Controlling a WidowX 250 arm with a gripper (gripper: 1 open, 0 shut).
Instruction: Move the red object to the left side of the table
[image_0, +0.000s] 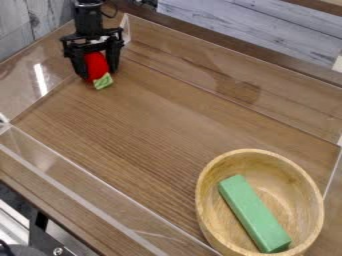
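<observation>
Standing over the bench (160, 130) at about ten o'clock, the black tool (92, 65) points almost straight down with its jaws spread wide on either side of the red toy fruit (96, 68). The fruit rests on the wood between them, ungripped, green stem end toward the viewer. At five o'clock, a wooden bowl (214, 190) holds a green block (254, 213).
</observation>
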